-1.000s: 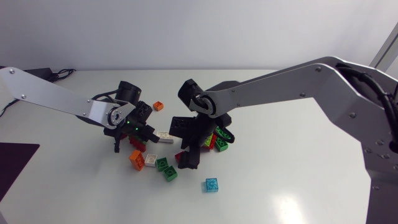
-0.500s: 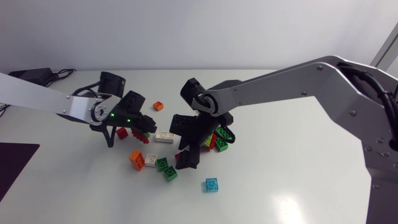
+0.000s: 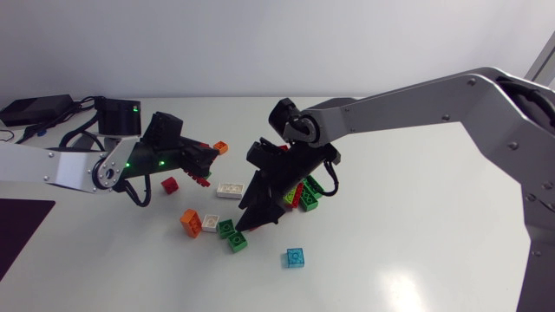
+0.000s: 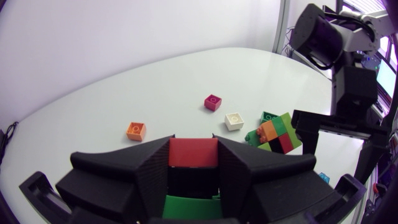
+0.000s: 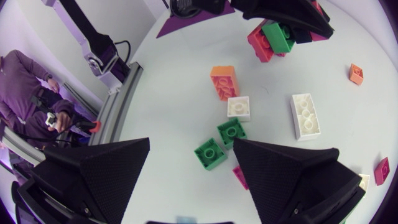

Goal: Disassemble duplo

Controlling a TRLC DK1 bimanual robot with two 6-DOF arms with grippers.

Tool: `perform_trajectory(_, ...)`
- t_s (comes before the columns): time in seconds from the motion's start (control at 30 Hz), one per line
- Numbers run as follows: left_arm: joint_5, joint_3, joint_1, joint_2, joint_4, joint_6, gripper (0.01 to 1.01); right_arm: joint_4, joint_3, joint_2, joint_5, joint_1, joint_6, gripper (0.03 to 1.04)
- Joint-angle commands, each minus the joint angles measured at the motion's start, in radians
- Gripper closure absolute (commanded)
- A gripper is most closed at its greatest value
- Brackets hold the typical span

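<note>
Left wrist view: left hand [image 4: 194, 173] clamps red-green bricks [image 4: 193, 152].

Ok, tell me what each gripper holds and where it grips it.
The left gripper holds a red-and-green brick stack, pinched at its sides between the two fingers. The right gripper is open and holds nothing.

The counter [image 3: 416, 251] has a smooth white top with a low sheen. The loose bricks, such as the orange brick [image 3: 191, 223] and the white brick [image 3: 230, 190], are smooth moulded plastic with a light gloss. The blue brick [image 3: 296, 257] looks translucent. The red and green stack [image 4: 193, 152], gripped between the left fingers [image 4: 146, 180], has the same glossy plastic finish. Both sets of fingers are matt black, and the right fingers [image 5: 93, 177] show a fine grainy texture. The right arm link [image 3: 416, 108] is satin silver-grey and looks metallic.
</note>
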Motion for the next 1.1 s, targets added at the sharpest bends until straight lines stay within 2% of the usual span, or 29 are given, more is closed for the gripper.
perform_trajectory(0.0, 0.017, -0.050, -0.016, -0.048, 0.053, -0.037, 1.002, -0.039, 0.035, -0.004, -0.054, -0.015, 0.014, 0.10)
perform_trajectory(0.1, 0.017, -0.067, -0.034, -0.070, 0.066, -0.049, 1.002, -0.077, 0.068, 0.024, -0.115, -0.028, 0.014, 0.10)
perform_trajectory(0.17, 0.017, -0.091, -0.042, -0.082, 0.120, -0.070, 1.002, -0.097, 0.088, 0.042, -0.164, -0.037, 0.024, 0.10)
perform_trajectory(0.37, 0.017, -0.119, -0.066, -0.124, 0.177, -0.084, 1.000, -0.088, 0.130, 0.087, -0.239, -0.048, 0.119, 0.10)
perform_trajectory(0.73, -0.028, -0.142, -0.122, -0.171, 0.180, -0.052, 1.000, 0.191, 0.102, 0.125, -0.219, -0.045, 0.427, 0.10)
perform_trajectory(0.97, -0.088, -0.145, -0.157, -0.159, 0.183, -0.030, 1.000, 0.311, 0.067, 0.115, -0.213, -0.049, 0.539, 0.10)
perform_trajectory(1.07, -0.089, -0.145, -0.157, -0.157, 0.183, -0.030, 1.000, 0.326, 0.061, 0.113, -0.204, -0.051, 0.559, 0.10)
